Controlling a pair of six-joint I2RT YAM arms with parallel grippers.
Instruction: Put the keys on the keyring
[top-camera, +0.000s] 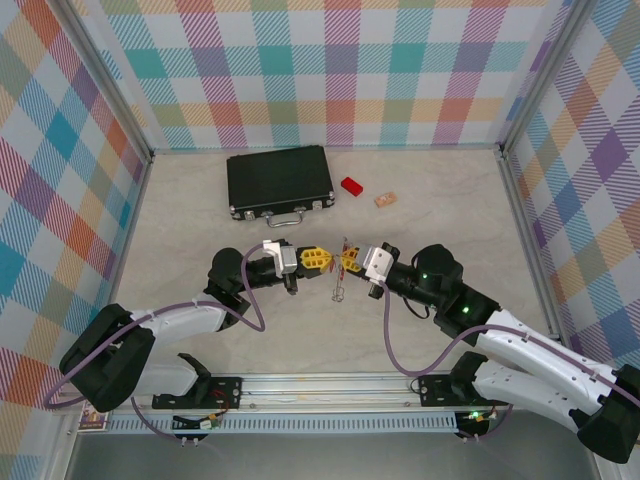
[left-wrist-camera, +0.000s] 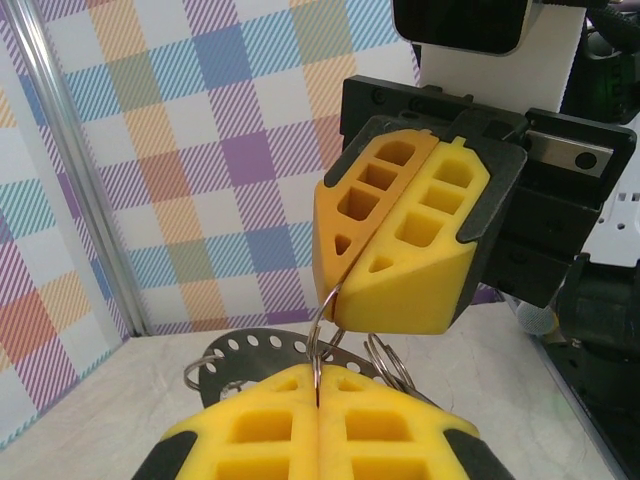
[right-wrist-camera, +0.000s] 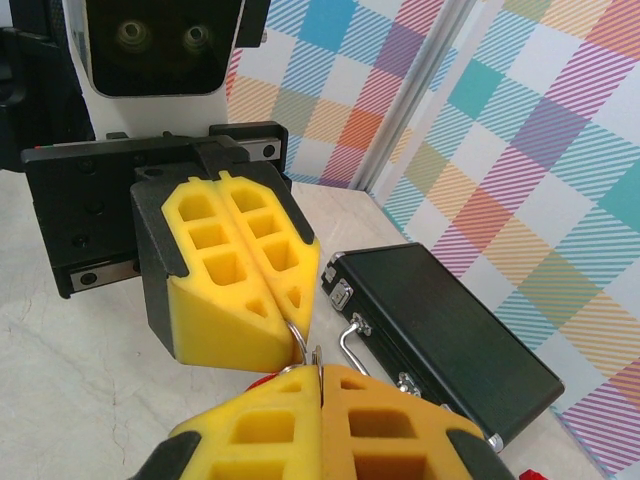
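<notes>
Meeting tip to tip mid-table: left jaws fully closed on keyring (left-wrist-camera: 316, 345) wire, right jaws clamped on same ring from 3 o'clock side. Keys (top-camera: 340, 286) at 6 o'clock of pinch. Black case (top-camera: 279, 181) at 11 o'clock.

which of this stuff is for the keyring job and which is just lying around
For the job: keyring, keys, left gripper and right gripper, both pinching the keyring.
Lying about: black case, red block, small tan block.
</notes>
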